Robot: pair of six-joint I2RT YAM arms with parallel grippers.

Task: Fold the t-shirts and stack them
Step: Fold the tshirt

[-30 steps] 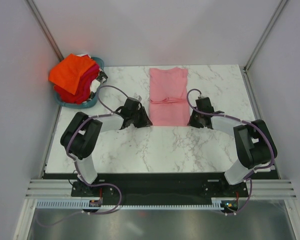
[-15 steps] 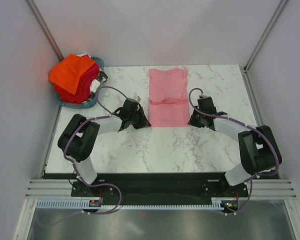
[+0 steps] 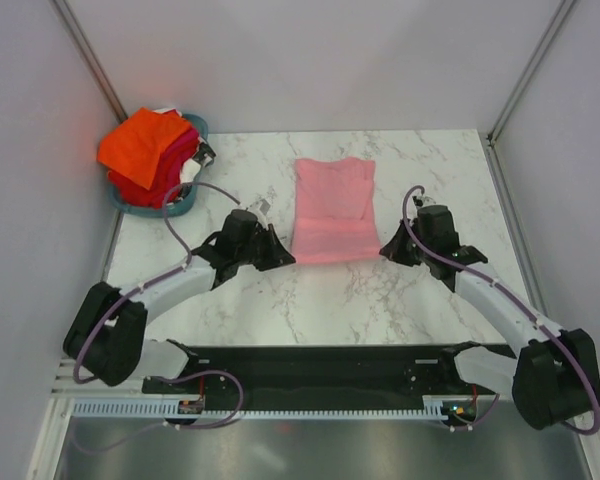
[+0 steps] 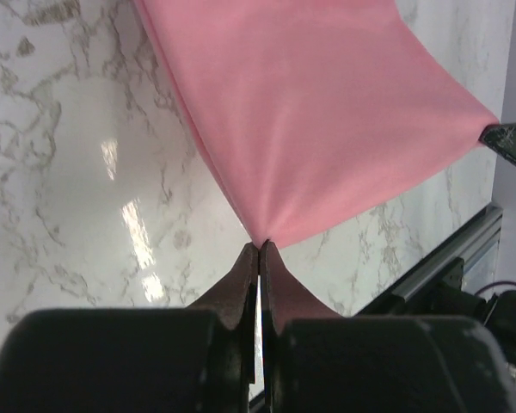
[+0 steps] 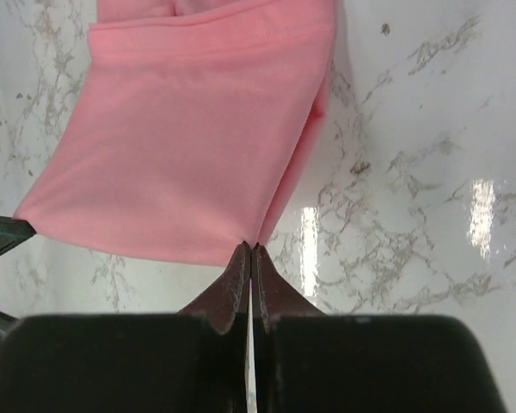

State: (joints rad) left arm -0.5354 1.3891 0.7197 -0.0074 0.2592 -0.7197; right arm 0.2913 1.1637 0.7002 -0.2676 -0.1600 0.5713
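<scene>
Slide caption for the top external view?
Left gripper and right gripper each pinch a near corner of the light pink t-shirt on the marble table; teal basket far left.

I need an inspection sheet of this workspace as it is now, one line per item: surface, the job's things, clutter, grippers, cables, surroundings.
Surface: white marble-pattern tabletop, glossy, with light reflections.
Job's things: light pink cloth t-shirt, partly folded, at the centre; pile of orange, red and magenta t-shirts heaped at the far left corner.
Clutter: teal basket under that pile; nothing else seen.
Grippers: left gripper shut on the pink t-shirt's near left corner; right gripper shut on its near right corner.
Cables: purple cables loop along both arms, apart from the cloth.
Surroundings: plain white walls with metal corner posts.
</scene>
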